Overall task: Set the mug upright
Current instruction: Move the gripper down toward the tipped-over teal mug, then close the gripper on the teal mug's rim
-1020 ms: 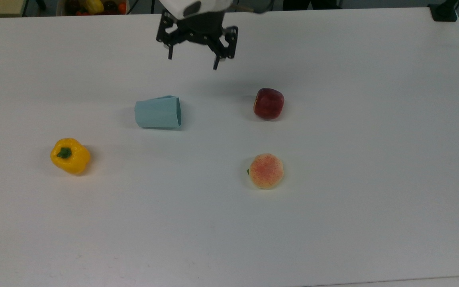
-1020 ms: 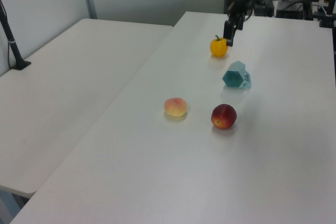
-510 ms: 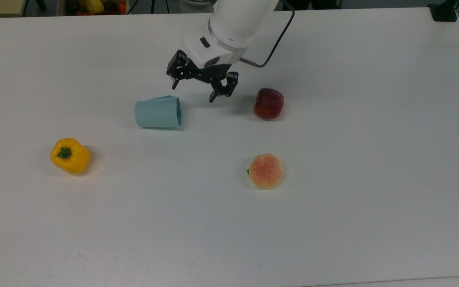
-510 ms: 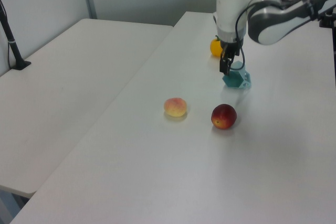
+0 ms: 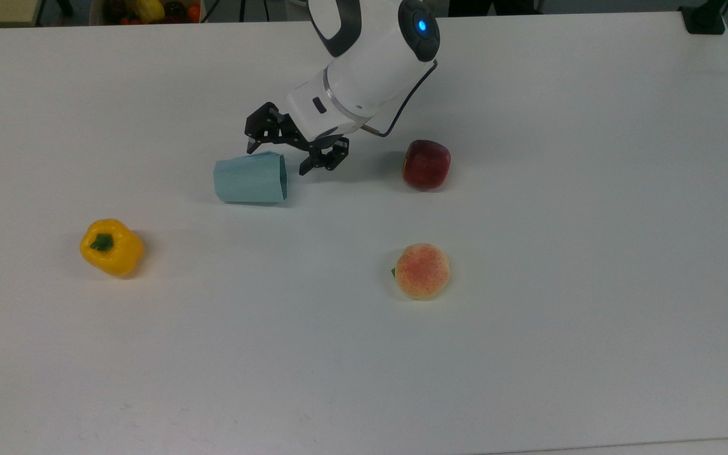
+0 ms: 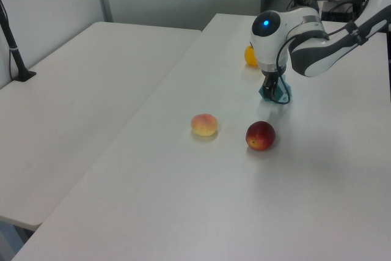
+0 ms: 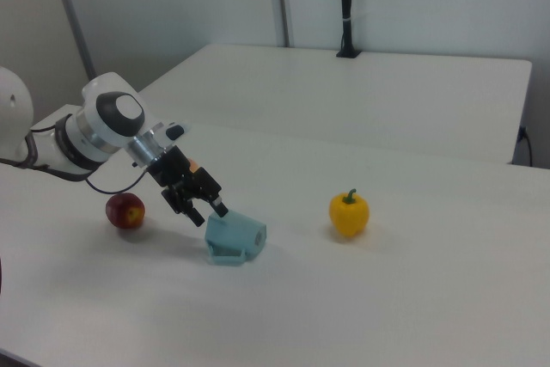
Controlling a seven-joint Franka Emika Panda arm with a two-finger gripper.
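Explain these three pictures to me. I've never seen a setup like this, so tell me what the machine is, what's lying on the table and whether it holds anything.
The white machine is a robot arm; the black claw at its tip is its gripper. All three pictures show one moment on the same white table: one from above, two from opposite sides. On the table lie a pale blue mug, tipped on its side, a yellow pepper, a red apple and a peach. The gripper is open and holds nothing. It sits low at the mug's open end, one finger on each side of the rim in the top view. Whether it touches the mug, I cannot tell.
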